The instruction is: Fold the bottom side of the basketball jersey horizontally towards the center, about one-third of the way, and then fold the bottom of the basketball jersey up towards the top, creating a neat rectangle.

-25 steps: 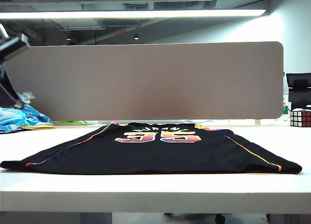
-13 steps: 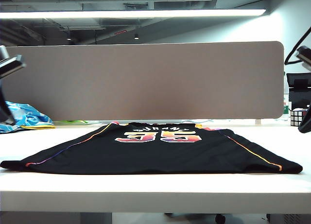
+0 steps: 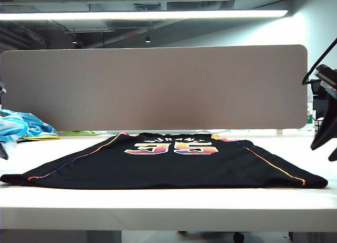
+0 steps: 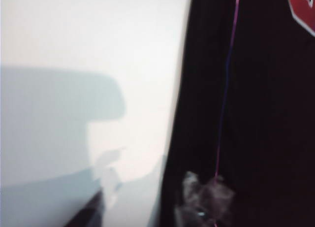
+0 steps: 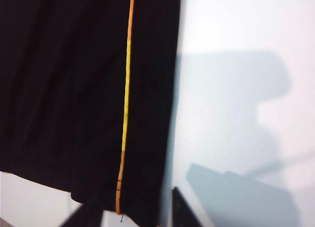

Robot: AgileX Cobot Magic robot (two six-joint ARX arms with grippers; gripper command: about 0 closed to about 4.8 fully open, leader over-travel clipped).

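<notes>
The jersey [image 3: 168, 161] was laid flat on the worktop [image 3: 168, 206], hem nearest the camera, collar pointed away; the left gripper [image 4: 142, 212] and right gripper [image 5: 135, 214] were held apart-jawed over its hem corners, nothing grasped.

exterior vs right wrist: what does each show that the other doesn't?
Exterior only: the whole basketball jersey lying flat with its 35 number, the divider panel, a blue-and-white cloth at far left, and the right gripper hanging above the table beside the jersey's right edge. Right wrist only: a close view of the yellow-orange piping near the hem corner. Both: black jersey fabric on the white table.
</notes>
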